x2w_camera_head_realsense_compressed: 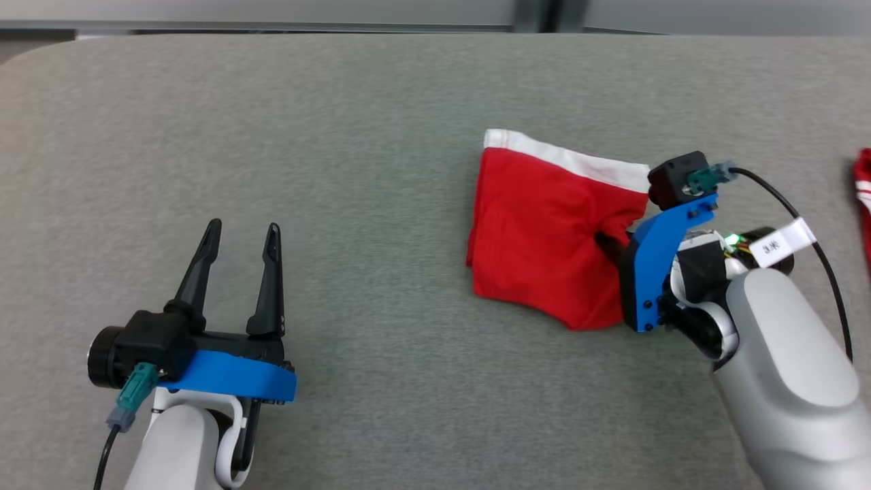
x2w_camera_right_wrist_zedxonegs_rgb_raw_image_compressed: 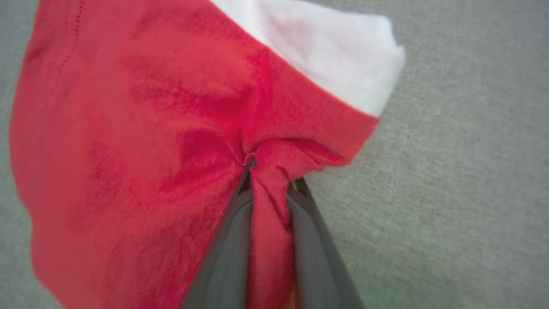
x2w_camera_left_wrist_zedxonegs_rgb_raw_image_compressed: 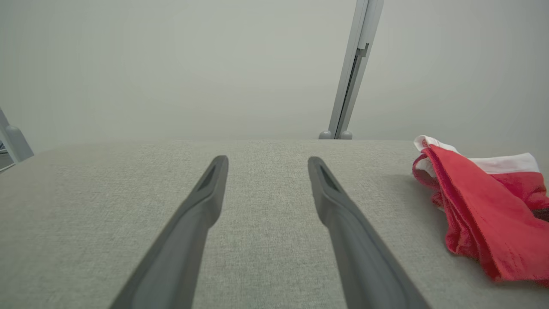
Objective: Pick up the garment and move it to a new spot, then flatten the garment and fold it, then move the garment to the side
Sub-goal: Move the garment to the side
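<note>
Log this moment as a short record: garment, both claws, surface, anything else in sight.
garment: red with a white band, folded, lying on the table
right claw: shut on a pinch of the garment's right edge
left claw: open, holding nothing, apart from the garment
table: grey, fabric-covered
other: a red-and-white cloth at the far right edge

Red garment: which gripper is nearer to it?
Right. The right gripper is shut on a fold of the garment; the left gripper is open, apart from it, off to its left.
</note>
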`<state>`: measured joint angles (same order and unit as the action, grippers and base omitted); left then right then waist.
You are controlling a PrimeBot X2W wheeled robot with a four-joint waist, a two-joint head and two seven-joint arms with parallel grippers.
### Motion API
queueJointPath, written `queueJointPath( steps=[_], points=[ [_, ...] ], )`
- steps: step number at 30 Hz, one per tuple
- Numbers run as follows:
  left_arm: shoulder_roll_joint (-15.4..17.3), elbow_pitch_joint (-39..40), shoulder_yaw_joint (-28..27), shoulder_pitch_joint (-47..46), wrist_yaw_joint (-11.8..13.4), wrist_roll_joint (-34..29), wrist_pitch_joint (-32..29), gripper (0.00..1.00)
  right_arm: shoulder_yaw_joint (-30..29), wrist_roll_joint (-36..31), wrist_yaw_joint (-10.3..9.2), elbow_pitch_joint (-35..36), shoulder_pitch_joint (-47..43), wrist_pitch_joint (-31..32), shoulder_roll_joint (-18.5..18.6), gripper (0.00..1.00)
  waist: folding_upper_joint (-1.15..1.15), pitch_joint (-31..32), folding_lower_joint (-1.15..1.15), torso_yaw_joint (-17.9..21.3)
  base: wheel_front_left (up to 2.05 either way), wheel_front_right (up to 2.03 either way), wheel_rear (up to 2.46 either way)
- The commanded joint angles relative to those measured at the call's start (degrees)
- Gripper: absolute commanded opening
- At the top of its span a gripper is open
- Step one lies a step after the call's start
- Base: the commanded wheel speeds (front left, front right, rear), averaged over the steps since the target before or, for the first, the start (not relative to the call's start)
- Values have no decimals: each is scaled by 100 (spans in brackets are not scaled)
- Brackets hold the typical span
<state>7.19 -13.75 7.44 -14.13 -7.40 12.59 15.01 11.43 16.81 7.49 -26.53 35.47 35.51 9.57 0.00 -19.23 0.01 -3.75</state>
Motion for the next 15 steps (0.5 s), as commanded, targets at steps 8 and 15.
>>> queueJointPath(
  steps=[8,15],
  points=[
    [51,127,-80,69,-9,-63,24,100,1387,933,1,1149,614,444,1440,0,0,206,-1,1042,0,0,0],
    [201,196,-48,-13,-9,-125,20,100,1625,976,1,1040,1126,88,2275,0,0,-26,-1,1700,0,0,0]
  ],
)
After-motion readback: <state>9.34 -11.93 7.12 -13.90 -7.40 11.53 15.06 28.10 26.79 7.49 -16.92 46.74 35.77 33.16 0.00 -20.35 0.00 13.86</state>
